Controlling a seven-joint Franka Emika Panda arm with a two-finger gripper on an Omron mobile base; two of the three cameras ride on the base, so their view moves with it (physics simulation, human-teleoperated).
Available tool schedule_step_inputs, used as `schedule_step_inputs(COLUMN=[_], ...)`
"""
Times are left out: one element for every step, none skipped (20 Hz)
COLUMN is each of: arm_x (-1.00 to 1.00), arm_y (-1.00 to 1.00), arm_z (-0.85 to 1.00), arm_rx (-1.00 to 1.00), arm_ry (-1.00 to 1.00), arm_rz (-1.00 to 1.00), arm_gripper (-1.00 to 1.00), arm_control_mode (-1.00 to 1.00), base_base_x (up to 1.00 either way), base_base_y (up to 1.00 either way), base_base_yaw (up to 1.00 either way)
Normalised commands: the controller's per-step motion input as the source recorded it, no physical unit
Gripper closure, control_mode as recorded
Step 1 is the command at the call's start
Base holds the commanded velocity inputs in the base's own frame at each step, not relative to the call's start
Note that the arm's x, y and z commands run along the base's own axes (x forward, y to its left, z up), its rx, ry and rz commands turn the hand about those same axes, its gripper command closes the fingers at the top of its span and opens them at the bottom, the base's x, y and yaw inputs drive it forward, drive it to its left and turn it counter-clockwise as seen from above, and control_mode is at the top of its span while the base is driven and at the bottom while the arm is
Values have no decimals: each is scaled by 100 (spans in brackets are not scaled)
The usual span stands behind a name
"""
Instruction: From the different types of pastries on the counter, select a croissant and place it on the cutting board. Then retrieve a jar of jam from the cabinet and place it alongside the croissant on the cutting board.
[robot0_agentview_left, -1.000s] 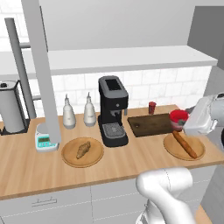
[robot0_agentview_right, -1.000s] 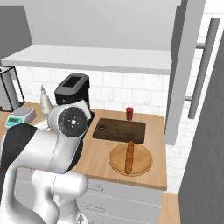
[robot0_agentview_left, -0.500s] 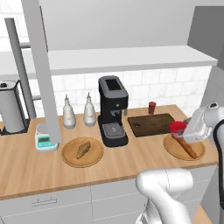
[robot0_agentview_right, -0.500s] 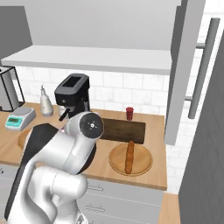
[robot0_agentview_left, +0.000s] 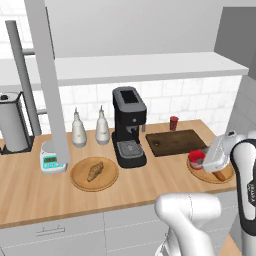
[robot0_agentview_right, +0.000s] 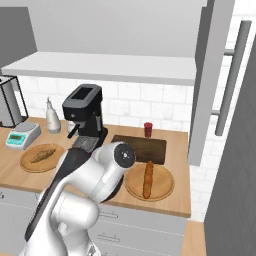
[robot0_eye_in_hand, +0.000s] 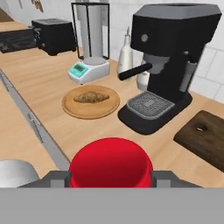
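My gripper (robot0_eye_in_hand: 111, 178) is shut on the jar of jam (robot0_eye_in_hand: 110, 162), a squat red jar that sits between the two dark fingers (robot0_eye_in_hand: 54, 178). In the left base view the gripper (robot0_agentview_left: 201, 161) holds the jar (robot0_agentview_left: 196, 159) well up in the air, where it only seems to overlap the left rim of the right-hand plate, just in front of the cutting board (robot0_agentview_left: 175, 141). The dark-brown board (robot0_agentview_right: 142, 148) is bare. The croissant (robot0_agentview_left: 94, 171) lies on a round wooden plate (robot0_agentview_left: 75, 177) left of the coffee machine, and I see the croissant (robot0_eye_in_hand: 91, 97) in the hand view too.
A long baguette stick (robot0_agentview_right: 148, 178) lies on the right plate (robot0_agentview_right: 165, 187). A black coffee machine (robot0_agentview_left: 129, 125) stands between the plates. A dark red cylinder (robot0_agentview_left: 173, 122) is behind the board. Two bottles (robot0_agentview_left: 102, 126), a scale (robot0_agentview_left: 51, 161) and a paper-towel holder (robot0_agentview_left: 12, 122) are further left.
The arm has swung down and a little left, carrying the red jar from beside the cabinet to a spot still well above the counter, left of the baguette plate.
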Motion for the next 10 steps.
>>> schedule_step_inputs(arm_x=[31,29,37,41,42,44,41,0,5,51], arm_y=[-22,-12,-7,-3,-3,0,0,0,0,0], arm_z=[-8,-4,-4,0,-1,0,0,0,0,0], arm_rx=[13,21,17,14,13,11,2,0,0,0], arm_ry=[0,0,0,0,0,0,0,0,0,0], arm_rz=[-2,-2,0,0,0,0,0,0,0,0], arm_gripper=[100,100,100,100,100,100,100,100,100,100], arm_control_mode=[-100,-100,-100,-100,-100,-100,-100,-100,-100,-100], base_base_x=[0,0,0,0,0,0,0,0,0,0], base_base_y=[0,0,0,0,0,0,0,0,0,0], base_base_yaw=[0,0,0,0,0,0,0,0,0,0])
